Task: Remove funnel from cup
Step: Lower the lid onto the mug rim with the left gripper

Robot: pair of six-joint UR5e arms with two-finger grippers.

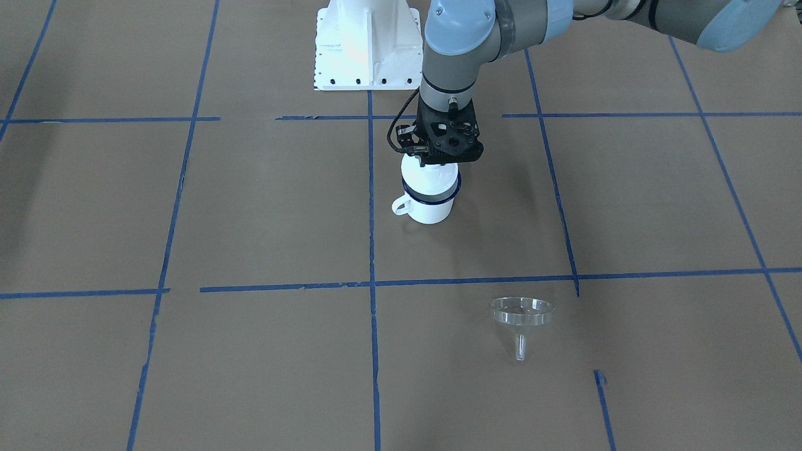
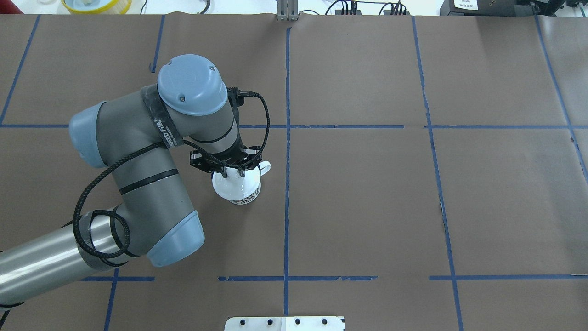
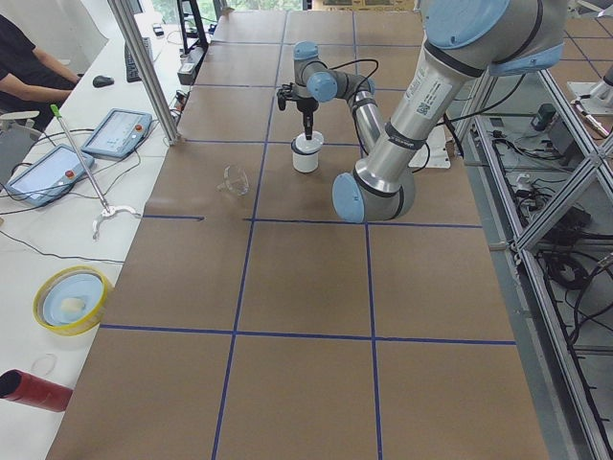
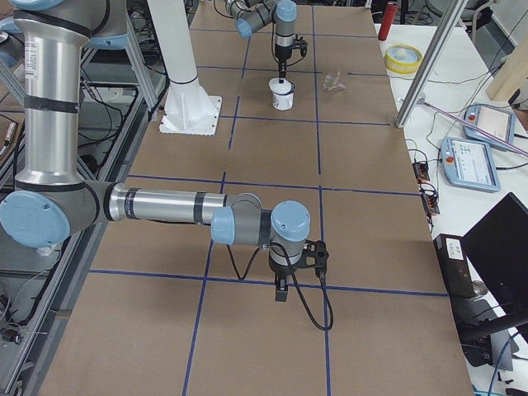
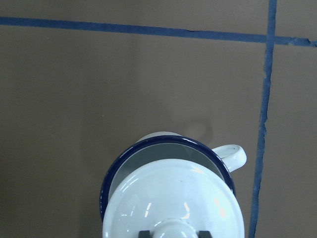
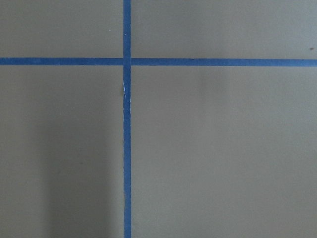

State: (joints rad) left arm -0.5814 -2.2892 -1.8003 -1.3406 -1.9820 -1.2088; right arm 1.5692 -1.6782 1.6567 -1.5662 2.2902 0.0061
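Observation:
The white cup (image 1: 432,210) with a dark blue rim (image 5: 148,148) stands upright on the brown paper, handle to one side. A white domed lid (image 1: 429,175) sits at its mouth, slightly off-centre in the left wrist view (image 5: 173,198). My left gripper (image 1: 431,161) is straight above the cup and shut on the lid's knob (image 5: 171,229). The clear funnel (image 1: 522,319) rests on the table well apart from the cup, outside it; it also shows in the exterior left view (image 3: 235,179). My right gripper (image 4: 281,293) hangs low over bare paper far from both; I cannot tell its state.
The white foot plate (image 1: 366,50) of a post stands just behind the cup. Blue tape lines (image 6: 127,148) grid the paper. A yellow-rimmed bowl (image 3: 72,299), a red cylinder (image 3: 34,388) and tablets (image 3: 115,131) sit on the operators' side bench.

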